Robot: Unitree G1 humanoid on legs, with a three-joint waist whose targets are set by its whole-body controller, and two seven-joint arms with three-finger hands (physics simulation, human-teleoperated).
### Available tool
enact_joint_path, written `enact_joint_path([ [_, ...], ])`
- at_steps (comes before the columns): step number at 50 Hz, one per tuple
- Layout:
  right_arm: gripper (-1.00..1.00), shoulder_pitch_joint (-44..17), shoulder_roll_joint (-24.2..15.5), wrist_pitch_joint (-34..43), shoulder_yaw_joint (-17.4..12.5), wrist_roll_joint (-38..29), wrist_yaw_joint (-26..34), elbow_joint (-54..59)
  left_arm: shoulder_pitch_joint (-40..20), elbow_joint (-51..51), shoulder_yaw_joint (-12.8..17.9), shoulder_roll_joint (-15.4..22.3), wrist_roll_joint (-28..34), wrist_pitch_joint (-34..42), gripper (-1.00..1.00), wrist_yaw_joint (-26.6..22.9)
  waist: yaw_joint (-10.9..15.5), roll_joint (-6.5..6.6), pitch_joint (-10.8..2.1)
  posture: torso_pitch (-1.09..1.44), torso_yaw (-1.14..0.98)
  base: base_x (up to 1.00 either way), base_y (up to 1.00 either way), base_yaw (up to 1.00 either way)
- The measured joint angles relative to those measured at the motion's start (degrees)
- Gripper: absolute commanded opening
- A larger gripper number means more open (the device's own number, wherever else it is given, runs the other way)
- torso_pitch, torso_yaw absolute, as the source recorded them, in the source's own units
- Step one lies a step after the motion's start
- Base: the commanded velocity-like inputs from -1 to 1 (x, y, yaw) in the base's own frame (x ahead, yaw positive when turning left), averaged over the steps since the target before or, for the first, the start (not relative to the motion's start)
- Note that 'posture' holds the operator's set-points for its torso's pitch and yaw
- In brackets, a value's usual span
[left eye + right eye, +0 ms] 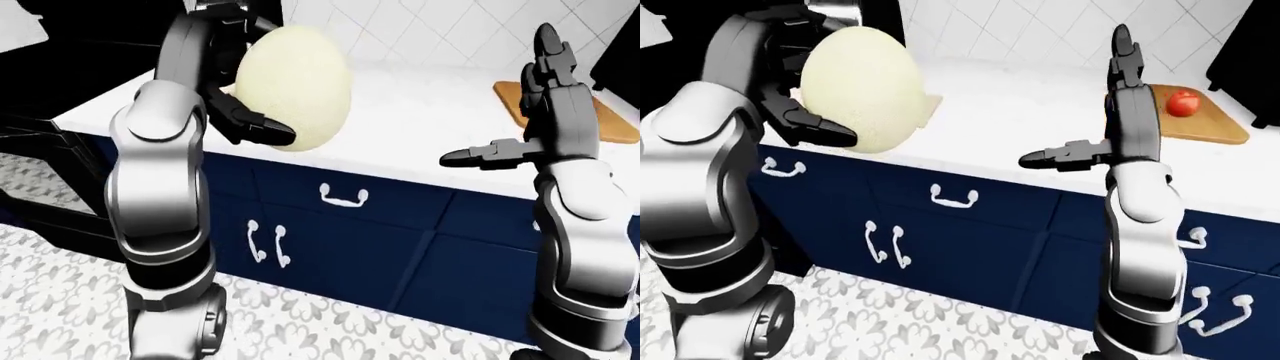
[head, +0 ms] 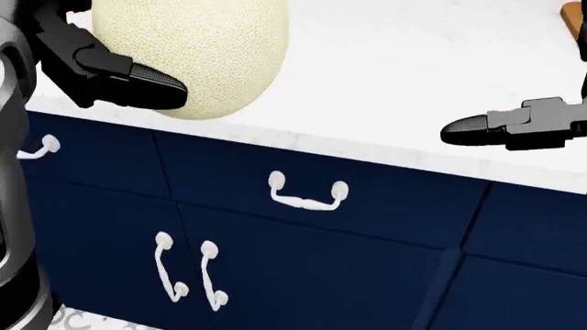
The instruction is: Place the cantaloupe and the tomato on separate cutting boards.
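Bright, even render light — soft shadows, sharp throughout, no glare.

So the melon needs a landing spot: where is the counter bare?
The white counter is bare between the cantaloupe in the left hand and the cutting board holding the tomato. A pale board edge peeks behind the cantaloupe. The right hand hovers open.

A white marble-look countertop (image 2: 394, 89) is seen over navy cabinet fronts (image 2: 303, 261) fitted with white handles: a horizontal drawer pull (image 2: 307, 194) and two vertical door pulls (image 2: 188, 275) below it. A white tiled wall (image 1: 420, 34) is shown at the top of the left-eye view, a patterned grey floor (image 1: 930, 322) at the bottom of the right-eye view.
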Motion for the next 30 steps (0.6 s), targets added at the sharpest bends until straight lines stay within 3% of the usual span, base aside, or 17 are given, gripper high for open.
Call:
enact_joint_path([
  [4,1.0,-0.18,-0.41,0.35,-1.47,0.08,-0.44,-1.44,-0.86,-1.56,-0.57,-0.03,-0.38,-0.47,-1.0,-0.14,-0.13,-2.42,0.99,0.0,0.0,0.02,0.0,0.0],
  [7,1.0,-0.37,-0.76,-0.79,-1.47,-0.12,-0.88,-1.36,-1.16,-1.2,-0.6,-0.16,-0.48,-0.94,-1.0,-0.07,0.5,-5.57,1.25,0.0,0.0,0.0,0.01,0.0],
  [8,1.0,-0.23,-0.9,-1.06,-1.4,-0.18,-0.91,-1.12,-0.95,-0.97,-0.67,-0.4,-0.45,-0.95,-1.0,-0.01,0.55,-5.92,1.27,0.0,0.0,0.0,0.19,0.0],
  [9,1.0,0.32,-0.89,-1.13,-1.43,-0.27,-0.9,-0.81,-0.19,-0.55,-0.99,-0.79,-0.5,-0.81,-1.0,-0.04,-0.12,-5.07,1.37,0.0,0.0,0.0,0.3,0.0],
  [12,1.0,1.56,-0.45,-0.18,-1.67,-0.4,-0.77,0.82,0.67,1.34,-2.25,-1.17,-1.15,0.69,-1.0,-0.65,-1.05,-5.49,0.2,0.0,0.0,0.0,0.3,0.0],
  [14,1.0,1.22,-0.59,0.17,-1.88,-0.45,-0.8,0.92,0.07,0.88,-2.18,-1.11,-1.37,0.81,-1.0,-0.81,-1.27,-4.83,-0.58,0.0,0.0,0.0,0.3,0.0],
  [19,1.0,0.55,-0.86,-0.98,-2.32,-0.48,-1.16,-0.52,-1.69,-1.35,-1.66,-0.95,-1.02,-1.0,-1.0,-0.37,-1.58,-1.13,-0.77,0.0,0.0,0.0,0.31,0.0],
  [22,1.0,0.2,-0.85,-0.91,-2.21,-0.33,-1.13,-0.83,-1.64,-1.06,-1.66,-0.77,-1.0,-1.35,-1.0,-0.37,-1.59,2.03,-1.47,0.0,0.0,0.0,0.31,0.0],
  [26,1.0,1.19,-0.12,-1.38,-0.82,0.35,-0.68,0.15,-0.1,0.42,-0.75,-0.61,-0.33,-0.23,-1.0,-0.07,-1.11,0.46,-0.53,0.0,0.0,0.0,0.31,0.0],
  [30,1.0,1.09,-0.35,-1.17,-1.75,0.51,-0.9,0.31,-0.77,0.25,-1.13,-0.81,-0.33,-0.42,-1.0,-0.02,-1.32,-1.37,0.26,0.0,0.0,0.0,0.05,0.0],
])
